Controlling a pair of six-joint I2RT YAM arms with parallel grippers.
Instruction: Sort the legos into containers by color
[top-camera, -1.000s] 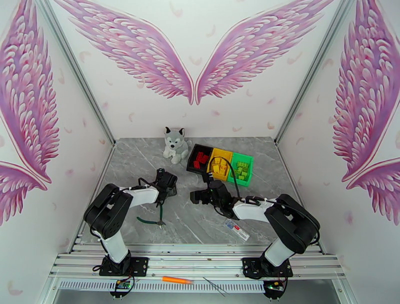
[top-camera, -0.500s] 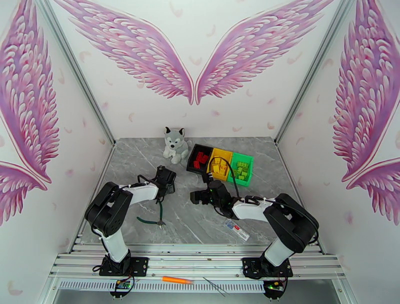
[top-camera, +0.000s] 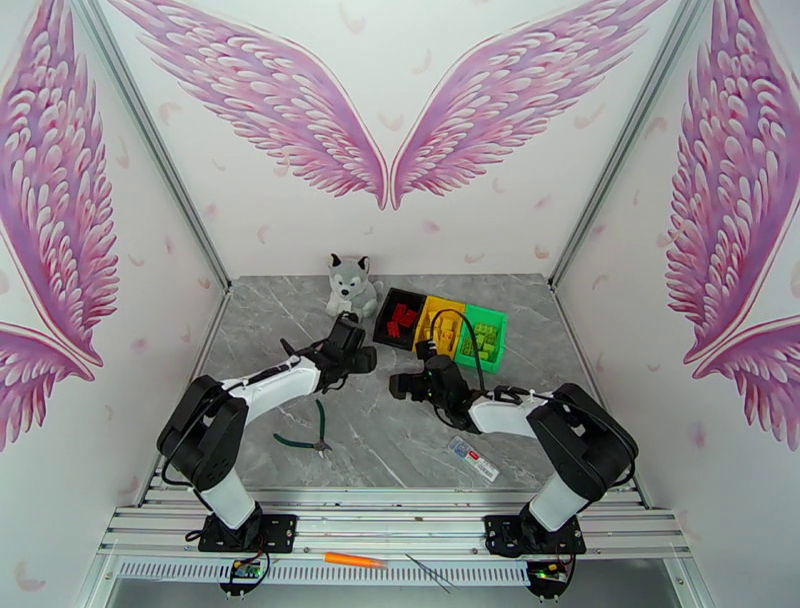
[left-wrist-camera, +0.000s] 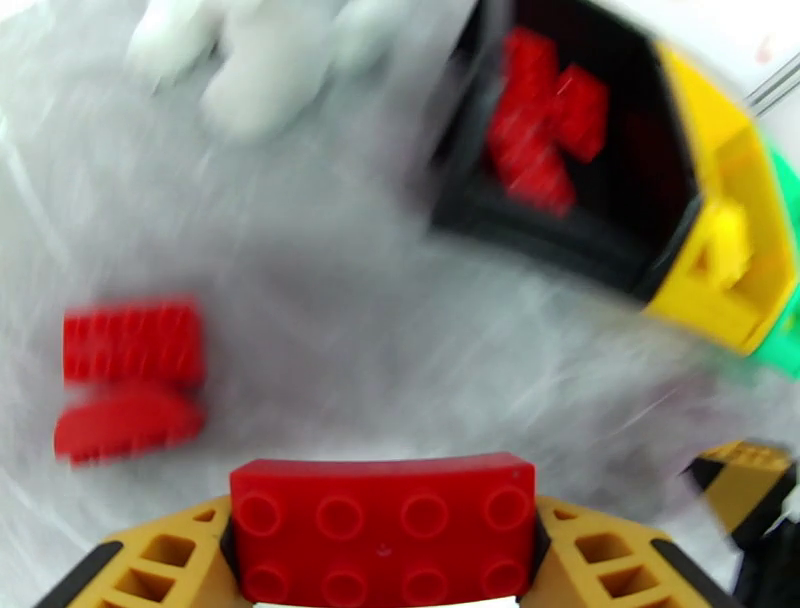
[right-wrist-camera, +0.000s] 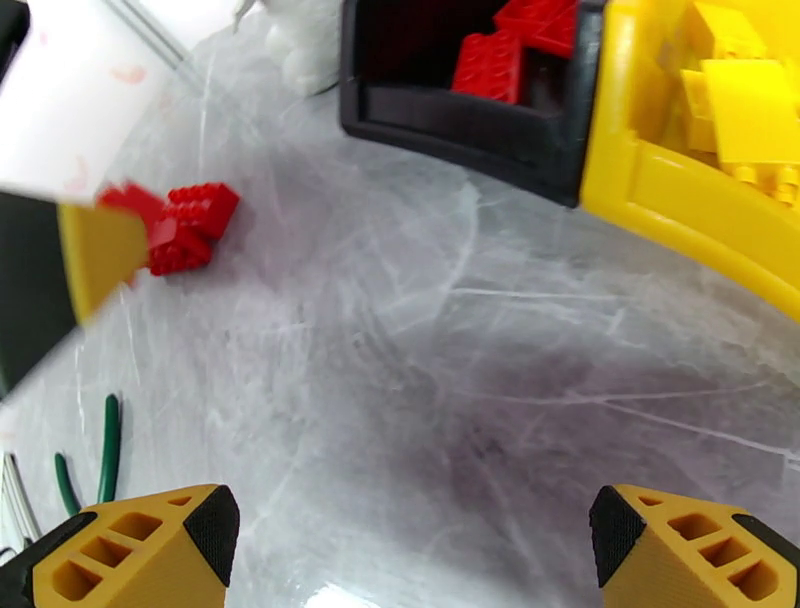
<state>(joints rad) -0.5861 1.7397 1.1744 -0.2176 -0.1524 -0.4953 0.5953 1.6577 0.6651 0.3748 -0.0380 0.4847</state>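
On the far side of the marble table (top-camera: 400, 455): black bin (right-wrist-camera: 450, 115), yellow bin (right-wrist-camera: 680, 210) and green bin (top-camera: 480, 358) stand in a row with walls touching, black leftmost. Sorted red legos (right-wrist-camera: 490, 65) sit in the black one, yellow legos (right-wrist-camera: 740, 90) in the yellow, green legos (top-camera: 483, 338) in the green.

Left gripper (left-wrist-camera: 382, 545): clamped on a red eight-stud brick (left-wrist-camera: 380, 505). Studs face the wrist camera and the brick spans the whole gap, with a finger (left-wrist-camera: 165, 560) tight on each short end. In the top view it sits just short of the black bin's near-left corner, near the plush husky (top-camera: 350, 290). Can't tell its height over the table; the left wrist frame is motion-blurred.

Two loose red legos (left-wrist-camera: 130, 345) lie together on bare marble, left of the black bin and apart from it, unsorted.

Right gripper (right-wrist-camera: 410, 550): jaws wide apart, nothing between them. Its fingers (right-wrist-camera: 130, 550) are over bare marble, pointing at the seam between the black and yellow bins and short of both.

Other items: green-handled pliers (top-camera: 305, 437) lie on the table by the left arm, well apart from the bins. A white tag (top-camera: 473, 458) lies by the right arm. An orange tool (top-camera: 353, 560) rests on the near rail.
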